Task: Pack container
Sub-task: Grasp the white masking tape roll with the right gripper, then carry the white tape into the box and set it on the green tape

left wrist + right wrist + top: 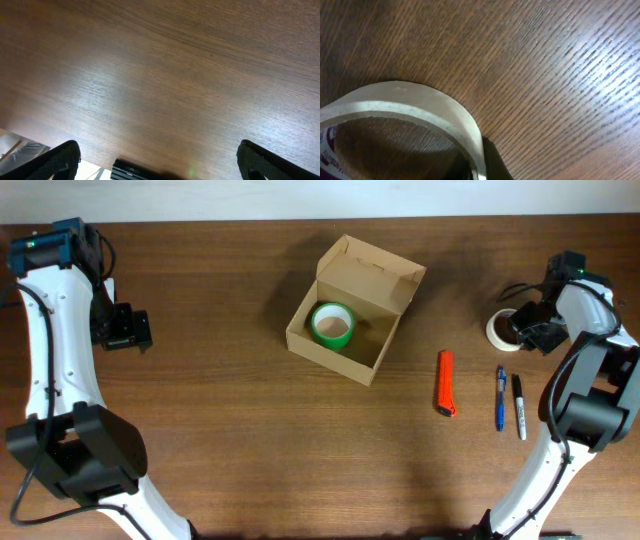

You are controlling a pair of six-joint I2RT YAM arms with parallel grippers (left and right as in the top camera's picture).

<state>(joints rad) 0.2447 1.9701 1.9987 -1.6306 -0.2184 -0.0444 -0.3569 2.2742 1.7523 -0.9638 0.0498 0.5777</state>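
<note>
The tan cardboard container point(333, 360) stands open at the table's middle, its flap lid raised at the back. A green tape roll point(332, 326) lies inside it. A white tape roll point(496, 328) lies at the far right. My right gripper point(530, 330) is at this roll. In the right wrist view the roll's wall point(420, 107) sits between my two fingers point(479, 170), which press it from inside and outside. My left gripper point(122, 328) is open and empty over bare wood at the far left, its fingertips wide apart point(159, 162).
A red utility knife point(446, 383), a blue pen point(500, 397) and a black marker point(519, 406) lie side by side right of the container. The table's edge and a black bar point(135, 170) show at the bottom of the left wrist view.
</note>
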